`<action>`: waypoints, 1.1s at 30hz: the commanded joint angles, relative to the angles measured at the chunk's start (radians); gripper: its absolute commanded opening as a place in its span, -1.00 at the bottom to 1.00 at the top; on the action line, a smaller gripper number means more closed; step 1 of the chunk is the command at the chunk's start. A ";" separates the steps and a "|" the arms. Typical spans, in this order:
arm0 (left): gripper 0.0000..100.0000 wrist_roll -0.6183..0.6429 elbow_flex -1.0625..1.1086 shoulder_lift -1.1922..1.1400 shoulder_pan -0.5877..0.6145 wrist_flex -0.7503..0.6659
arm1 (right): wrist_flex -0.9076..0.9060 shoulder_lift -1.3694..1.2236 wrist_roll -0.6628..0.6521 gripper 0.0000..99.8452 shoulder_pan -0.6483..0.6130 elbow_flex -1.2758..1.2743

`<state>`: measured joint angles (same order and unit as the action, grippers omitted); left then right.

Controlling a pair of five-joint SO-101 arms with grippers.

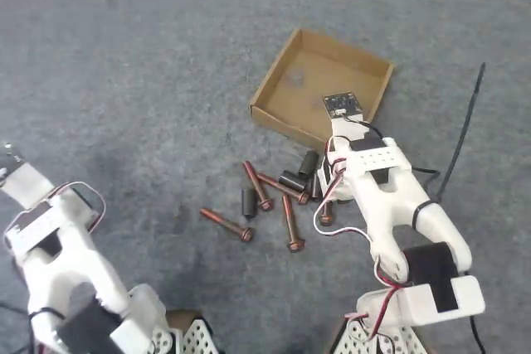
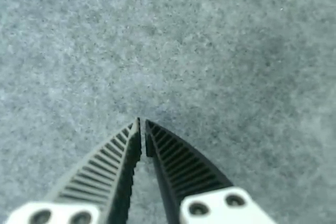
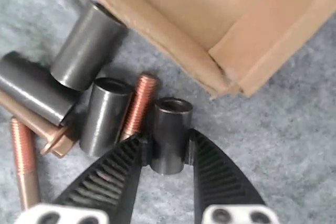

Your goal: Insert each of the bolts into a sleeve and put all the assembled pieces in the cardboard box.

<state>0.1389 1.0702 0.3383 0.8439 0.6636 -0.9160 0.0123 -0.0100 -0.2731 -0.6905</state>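
Nearby, four sleeves (image 3: 86, 45) and five bolts (image 3: 139, 106); right hand (image 3: 167, 140) straddles one sleeve (image 3: 170, 124).

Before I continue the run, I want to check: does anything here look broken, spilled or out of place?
Nothing stands out. The bolts and sleeves lie loose beside the cardboard box, undamaged; the right tool straddles one dark sleeve.

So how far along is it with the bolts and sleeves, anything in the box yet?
Nothing looks done: the cardboard box is empty and no bolt appears seated in a sleeve. In hand: nothing yet; the right hand straddles one dark sleeve near the box corner. Left: the loose bolts and other sleeves on the table need pairing and boxing. The left hand is shut over bare table.
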 commanded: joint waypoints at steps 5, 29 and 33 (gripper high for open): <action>-0.97 0.000 -0.044 0.003 -0.003 -0.020 | -0.025 0.074 -0.058 -0.82 -0.008 0.041; -0.97 0.000 -0.044 0.003 -0.003 -0.020 | -0.007 0.033 -0.157 -0.76 -0.016 0.020; -0.97 0.000 -0.044 0.003 -0.003 -0.020 | -0.007 0.004 -0.212 -0.76 -0.044 0.018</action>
<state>0.1389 1.0702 0.3383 0.8439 0.6636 -0.9344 0.0245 -0.1726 -0.2854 -0.6859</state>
